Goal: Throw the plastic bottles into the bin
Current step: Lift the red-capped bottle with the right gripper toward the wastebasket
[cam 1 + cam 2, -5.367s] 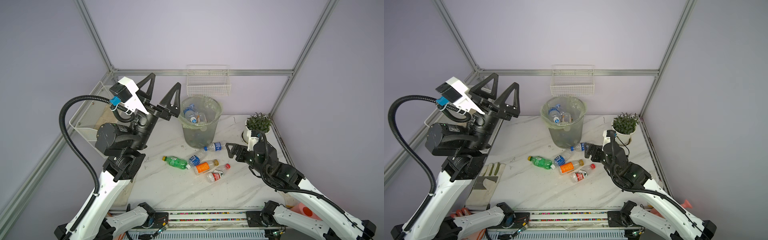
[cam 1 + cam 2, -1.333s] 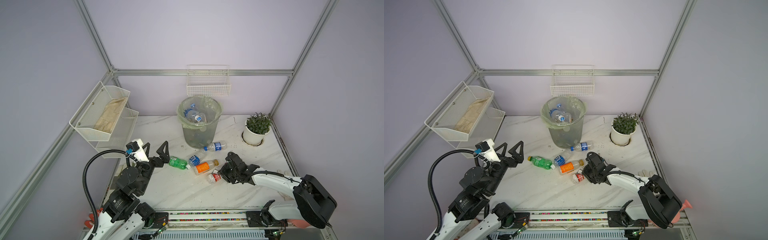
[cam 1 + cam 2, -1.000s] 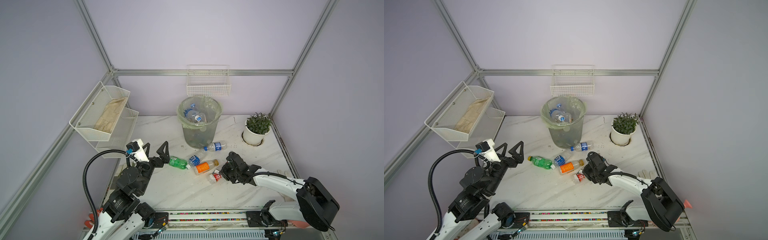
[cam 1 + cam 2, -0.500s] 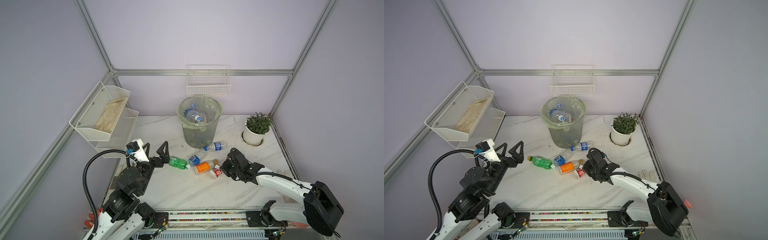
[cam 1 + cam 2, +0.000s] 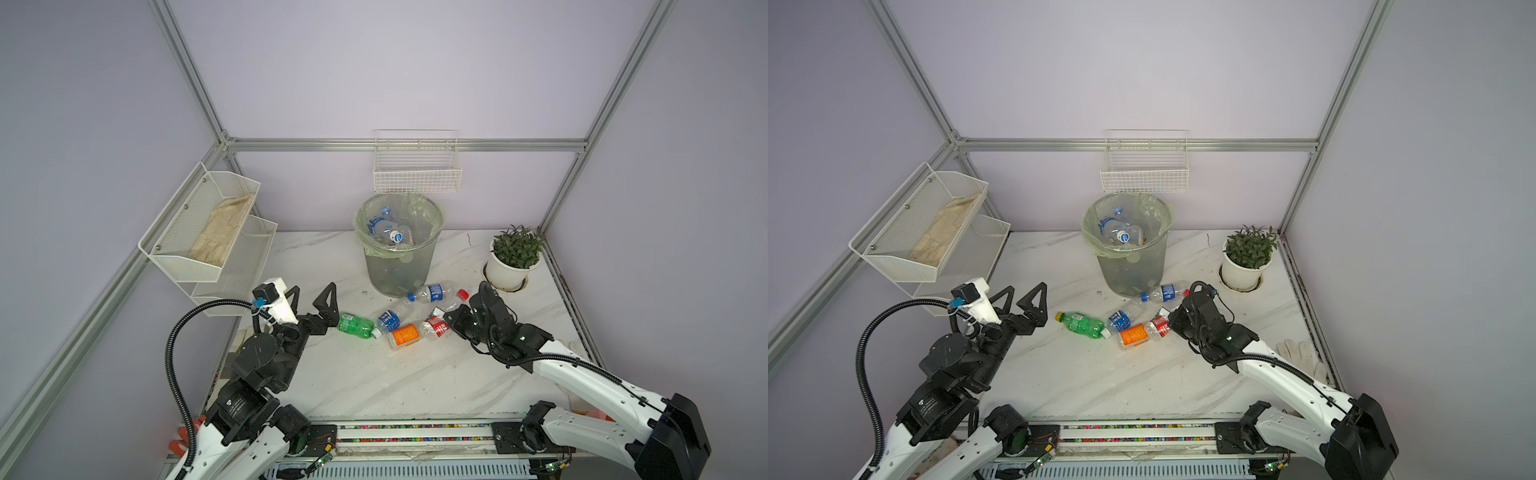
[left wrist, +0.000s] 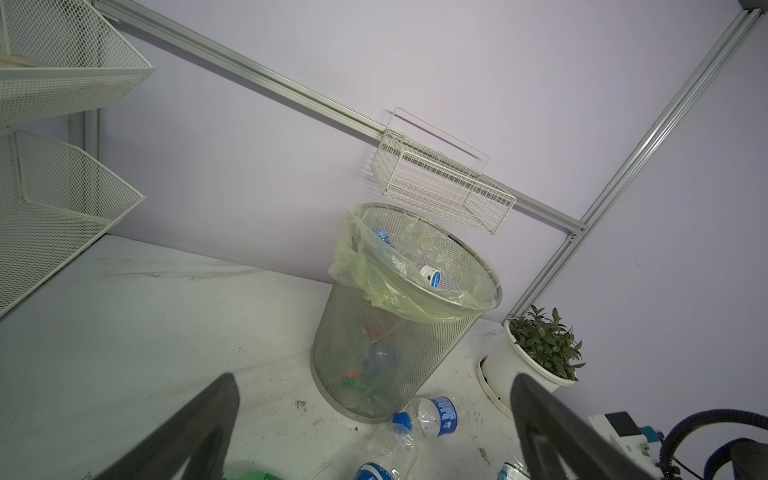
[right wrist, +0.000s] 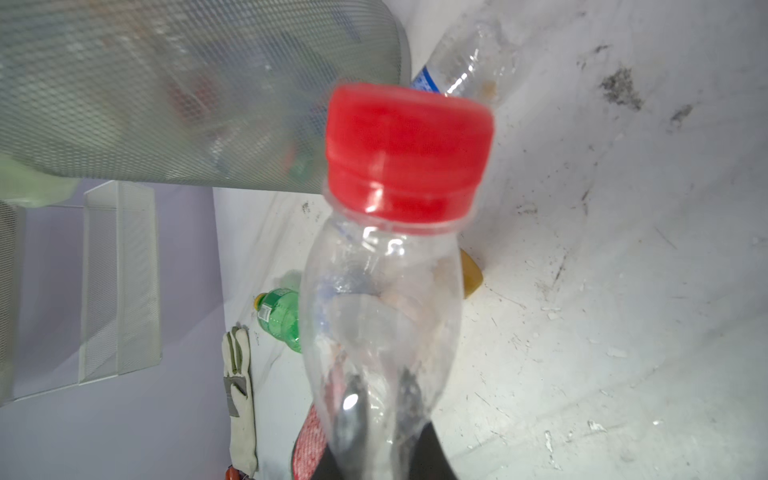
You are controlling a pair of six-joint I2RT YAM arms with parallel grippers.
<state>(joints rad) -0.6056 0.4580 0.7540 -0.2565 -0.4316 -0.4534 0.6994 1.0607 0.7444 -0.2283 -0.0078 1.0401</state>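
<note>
My right tool (image 5: 454, 321) is pressed together on the clear body of the red-labelled bottle (image 5: 437, 326). In the right wrist view both fingertips (image 7: 352, 409) show through the plastic below the red cap (image 7: 409, 149).

Change over the last second or so: this bottle lay flat in front of the bin (image 5: 397, 270), farther out than the rest. It now sits closer to the bin, cap end tipped up toward the bin's foot. I cannot tell whether its base has cleared the desk (image 5: 374, 382). My reading is that the grasp is made and the carry has begun. The lift over the rim is not yet done.

My left tool (image 5: 311, 300) is spread wide and holds nothing. It has not moved in that interval and sits in front of the bin, off to its left, just beside the green bottle (image 5: 355, 325).

Still on the desk in front of the bin:
- green bottle
- orange-labelled bottle (image 5: 404, 334)
- blue-labelled bottle (image 5: 388, 320)
- second blue-labelled bottle (image 5: 432, 292), against the bin's foot

Several bottles already lie inside the bin's green liner. Judgement: the task is well along, with five to go counting the one in my grip.
</note>
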